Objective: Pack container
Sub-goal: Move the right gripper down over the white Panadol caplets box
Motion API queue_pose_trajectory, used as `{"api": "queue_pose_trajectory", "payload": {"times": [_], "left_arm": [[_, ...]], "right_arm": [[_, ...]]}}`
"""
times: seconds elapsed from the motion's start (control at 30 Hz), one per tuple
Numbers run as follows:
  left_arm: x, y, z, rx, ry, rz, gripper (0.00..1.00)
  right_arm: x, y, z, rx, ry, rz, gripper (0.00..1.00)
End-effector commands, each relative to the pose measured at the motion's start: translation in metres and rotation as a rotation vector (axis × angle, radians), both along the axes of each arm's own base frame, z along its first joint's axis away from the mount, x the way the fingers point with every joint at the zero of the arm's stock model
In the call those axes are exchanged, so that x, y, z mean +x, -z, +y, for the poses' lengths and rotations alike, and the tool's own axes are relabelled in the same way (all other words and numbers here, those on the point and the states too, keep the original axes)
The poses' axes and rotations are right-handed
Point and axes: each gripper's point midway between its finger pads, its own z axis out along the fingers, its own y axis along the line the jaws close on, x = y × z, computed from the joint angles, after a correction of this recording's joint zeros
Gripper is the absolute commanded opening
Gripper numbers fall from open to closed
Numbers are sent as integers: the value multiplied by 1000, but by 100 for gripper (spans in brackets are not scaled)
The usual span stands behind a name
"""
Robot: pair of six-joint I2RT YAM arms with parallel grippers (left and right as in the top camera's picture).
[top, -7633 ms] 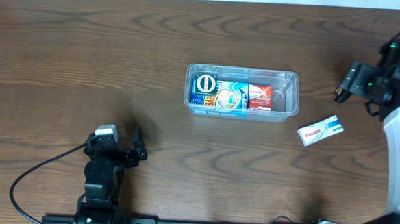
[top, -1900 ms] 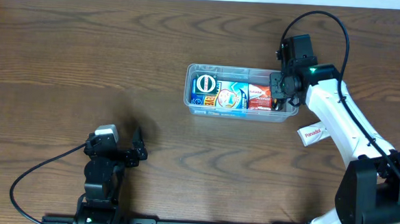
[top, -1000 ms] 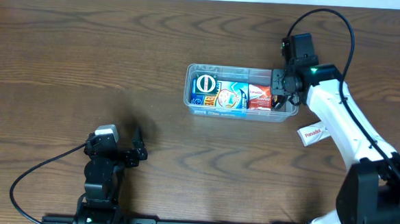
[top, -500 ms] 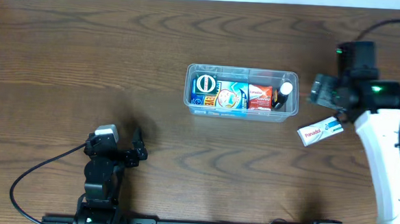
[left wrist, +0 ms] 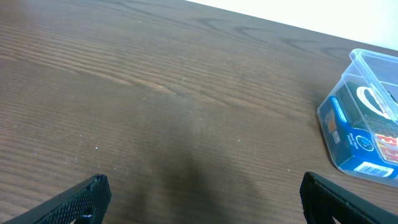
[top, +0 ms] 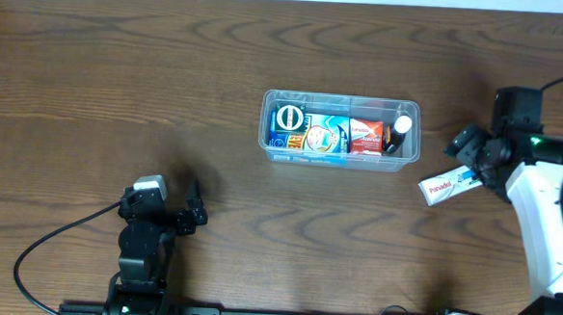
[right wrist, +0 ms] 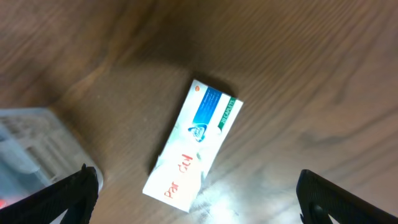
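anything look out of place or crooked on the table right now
Only the white box stands out. It lies flat on the table, outside the container, just off its right end and at a slant to it. The other packs sit inside the container. Nothing looks spilled or damaged.

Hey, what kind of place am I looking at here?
Probably a robot test bench: a wood-grain table, a cabled left arm and right arm, and a clear container holding small boxes.
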Motion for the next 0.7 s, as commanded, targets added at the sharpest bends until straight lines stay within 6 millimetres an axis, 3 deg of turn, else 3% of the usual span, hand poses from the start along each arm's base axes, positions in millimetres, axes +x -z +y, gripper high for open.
{"api": "queue_pose_trajectory", "payload": {"times": [0.0, 0.13, 0.67], "left_arm": [[-6, 18, 2, 16, -8, 58, 98], [-6, 18, 2, 16, -8, 57, 98], [-6, 18, 2, 17, -8, 57, 98]], "right_arm": [[-8, 24, 2, 55, 118, -7, 99], [-11, 41, 2, 71, 175, -27, 99], [-9, 74, -1, 101, 276, -32, 99]]}}
